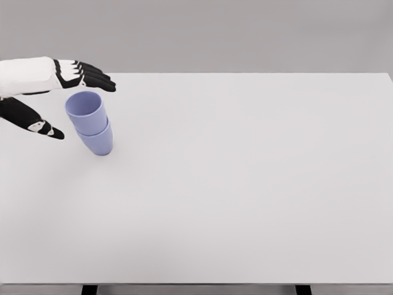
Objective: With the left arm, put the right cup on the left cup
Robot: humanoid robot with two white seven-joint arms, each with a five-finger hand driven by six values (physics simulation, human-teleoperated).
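cups already nested: top cup (85, 109) sits inside the bottom cup (97, 140), both pale blue, stack standing on the desk (245, 184) toward its left side. stack leans a bit, mouth tipped toward upper left, long axis running from lower right at the base up to the rim.

left hand (58, 101) is open, fingers (92, 77) stretched out above and behind the top cup's rim, thumb (37, 123) spread low to the left of it. nothing held; top cup lies in the gap between thumb and fingers but i can't tell any contact, looks apart.

stack lies just right of and below the palm, so the hand's way out looks like left, away from the cups. placing step reads as done; risk is bumping the leaning stack. right arm not visible.
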